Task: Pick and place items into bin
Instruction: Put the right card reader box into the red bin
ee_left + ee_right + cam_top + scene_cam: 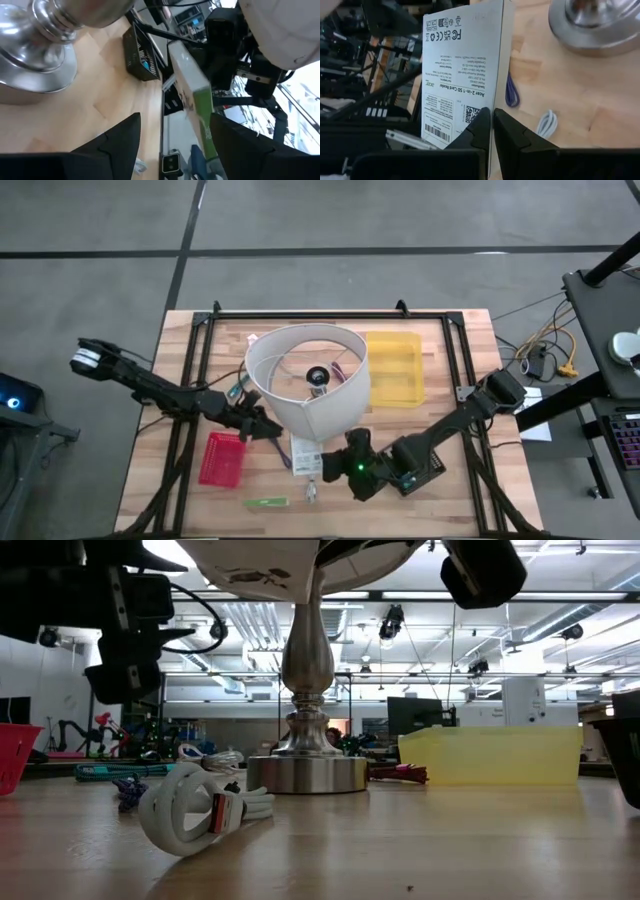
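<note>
A flat white card package with small print on its back and a green-and-white front hangs in my right gripper, which is shut on it just in front of the lamp's white shade. My left gripper stands open to the package's left, with the package a little beyond its fingertips and apart from them. The yellow bin sits at the far right of the table, to the right of the lamp. A green pack and a coiled white cable lie near the front edge. My right gripper pinches the package's end nearest to it between its two fingers, which lie flat against its two faces. The fingers come slanting down from the table's right. The package stands on edge beyond the fingertips, clear of the table.
The lamp's silvery base stands mid-table under the wide shade. A coiled white cable and a purple cord lie near it. A red basket sits at the near left. A black frame borders the table.
</note>
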Robot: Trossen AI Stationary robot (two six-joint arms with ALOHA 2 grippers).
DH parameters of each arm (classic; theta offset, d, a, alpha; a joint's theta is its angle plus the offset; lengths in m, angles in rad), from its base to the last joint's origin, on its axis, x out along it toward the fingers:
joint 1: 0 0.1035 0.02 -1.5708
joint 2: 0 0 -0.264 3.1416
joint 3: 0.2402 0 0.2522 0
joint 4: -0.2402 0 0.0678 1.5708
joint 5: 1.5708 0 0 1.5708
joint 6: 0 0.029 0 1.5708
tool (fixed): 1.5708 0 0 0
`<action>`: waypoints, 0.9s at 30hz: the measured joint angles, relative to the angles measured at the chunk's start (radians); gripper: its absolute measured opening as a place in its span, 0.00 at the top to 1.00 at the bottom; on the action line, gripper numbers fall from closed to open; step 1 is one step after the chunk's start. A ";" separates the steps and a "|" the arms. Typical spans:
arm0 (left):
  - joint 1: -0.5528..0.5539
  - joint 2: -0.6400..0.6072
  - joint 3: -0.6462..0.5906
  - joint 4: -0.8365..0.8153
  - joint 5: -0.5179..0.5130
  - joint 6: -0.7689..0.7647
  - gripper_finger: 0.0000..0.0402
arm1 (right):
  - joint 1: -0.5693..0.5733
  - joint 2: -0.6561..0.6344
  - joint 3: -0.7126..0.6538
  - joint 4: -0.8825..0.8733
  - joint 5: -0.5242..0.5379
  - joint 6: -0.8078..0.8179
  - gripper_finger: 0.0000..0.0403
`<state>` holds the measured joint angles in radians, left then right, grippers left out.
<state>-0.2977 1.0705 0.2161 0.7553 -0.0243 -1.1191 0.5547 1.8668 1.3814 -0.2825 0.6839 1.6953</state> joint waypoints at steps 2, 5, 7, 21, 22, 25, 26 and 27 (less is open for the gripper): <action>-0.013 0.007 0.000 -0.001 -0.019 0.000 0.45 | -0.007 0.000 0.000 0.000 0.003 -0.002 0.98; -0.025 0.018 0.005 -0.001 -0.040 0.000 0.45 | -0.014 0.000 0.000 0.000 0.008 -0.002 0.98; -0.027 0.024 0.010 0.002 -0.044 -0.001 0.45 | -0.019 0.000 0.000 -0.001 0.022 -0.002 0.98; -0.029 0.022 0.018 0.008 -0.073 -0.009 0.45 | -0.029 0.000 -0.001 0.006 -0.002 -0.034 0.98; -0.030 0.022 0.018 0.017 -0.070 -0.009 0.45 | -0.029 0.000 -0.001 0.015 -0.031 -0.055 0.98; -0.031 0.021 0.018 0.024 -0.062 -0.010 0.45 | -0.023 0.000 -0.001 0.024 -0.083 -0.087 0.98; -0.031 0.021 0.018 0.022 -0.058 -0.010 0.45 | -0.019 0.000 -0.001 0.023 -0.083 -0.088 0.98; -0.031 0.021 0.018 0.022 -0.054 -0.010 0.45 | -0.015 0.000 -0.001 0.022 -0.083 -0.088 0.98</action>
<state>-0.3286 1.0920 0.2340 0.7776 -0.0780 -1.1290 0.5392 1.8668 1.3804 -0.2608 0.6009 1.6077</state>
